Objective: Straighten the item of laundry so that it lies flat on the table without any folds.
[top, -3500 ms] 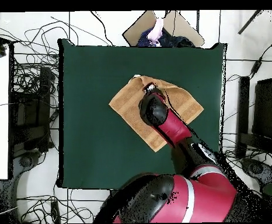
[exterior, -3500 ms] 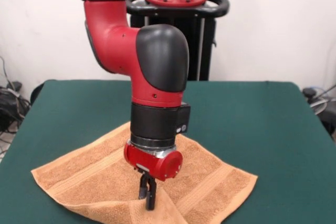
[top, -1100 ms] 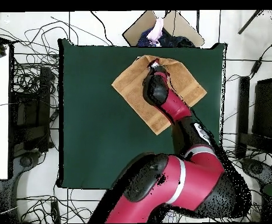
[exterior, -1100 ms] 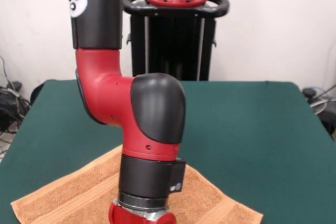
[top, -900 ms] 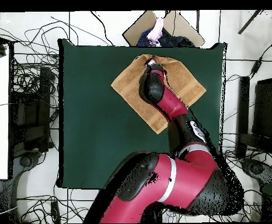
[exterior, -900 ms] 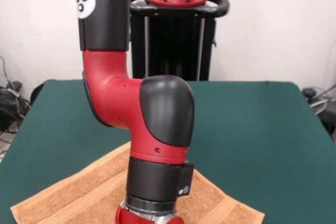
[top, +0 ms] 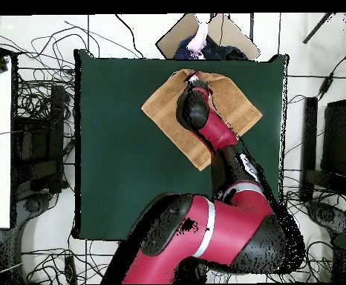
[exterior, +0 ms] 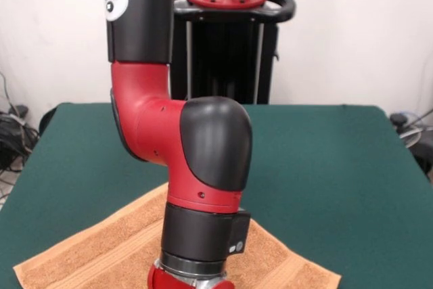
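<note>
Tool state cannot be told; it hangs over the far corner of the towel (top: pixel 168 119), hidden below the frame in the front view. Spread as a diamond, the towel lies on the green desk (top: pixel 116 163), toward the side away from the robot's base.

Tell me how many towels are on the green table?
1. The towel lies turned like a diamond near the table's edge farthest from the robot's base, with the arm reaching over it. The arm covers part of it, so something small could be hidden underneath.
</note>
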Controlling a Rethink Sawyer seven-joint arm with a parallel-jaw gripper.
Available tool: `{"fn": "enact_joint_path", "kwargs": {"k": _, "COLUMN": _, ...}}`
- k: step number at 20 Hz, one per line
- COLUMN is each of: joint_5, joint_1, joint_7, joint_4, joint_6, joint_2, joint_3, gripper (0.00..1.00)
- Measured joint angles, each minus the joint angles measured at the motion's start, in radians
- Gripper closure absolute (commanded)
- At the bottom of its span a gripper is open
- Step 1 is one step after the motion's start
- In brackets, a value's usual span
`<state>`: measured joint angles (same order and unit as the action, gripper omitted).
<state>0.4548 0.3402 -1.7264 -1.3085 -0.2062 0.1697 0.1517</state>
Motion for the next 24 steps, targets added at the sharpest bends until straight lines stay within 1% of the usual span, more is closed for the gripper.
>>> {"fn": "enact_joint_path", "kwargs": {"k": 2, "joint_5": 0.039, "joint_1": -0.037, "joint_7": 0.000, "joint_4": -0.006, "joint_6": 0.068, "joint_2": 0.016, "joint_3": -0.061, "gripper": 0.00}}
{"fn": "enact_joint_path", "kwargs": {"k": 4, "joint_5": 0.047, "joint_1": -0.052, "joint_7": 0.000, "joint_4": -0.018, "joint_6": 0.121, "joint_2": 0.034, "joint_3": -0.089, "gripper": 0.00}}
{"fn": "enact_joint_path", "kwargs": {"k": 8, "joint_5": 0.047, "joint_1": -0.057, "joint_7": 0.000, "joint_4": -0.066, "joint_6": 0.235, "joint_2": 0.088, "joint_3": -0.113, "gripper": 0.00}}
{"fn": "enact_joint_path", "kwargs": {"k": 11, "joint_5": 0.047, "joint_1": -0.038, "joint_7": 0.000, "joint_4": -0.127, "joint_6": 0.318, "joint_2": 0.149, "joint_3": -0.113, "gripper": 0.00}}
{"fn": "enact_joint_path", "kwargs": {"k": 14, "joint_5": 0.047, "joint_1": -0.015, "joint_7": 0.000, "joint_4": -0.164, "joint_6": 0.331, "joint_2": 0.183, "joint_3": -0.113, "gripper": 0.00}}
{"fn": "enact_joint_path", "kwargs": {"k": 18, "joint_5": 0.042, "joint_1": 0.013, "joint_7": 0.000, "joint_4": -0.190, "joint_6": 0.320, "joint_2": 0.202, "joint_3": -0.113, "gripper": 0.00}}
{"fn": "enact_joint_path", "kwargs": {"k": 24, "joint_5": 0.027, "joint_1": 0.037, "joint_7": 0.000, "joint_4": -0.198, "joint_6": 0.273, "joint_2": 0.192, "joint_3": -0.113, "gripper": 0.00}}
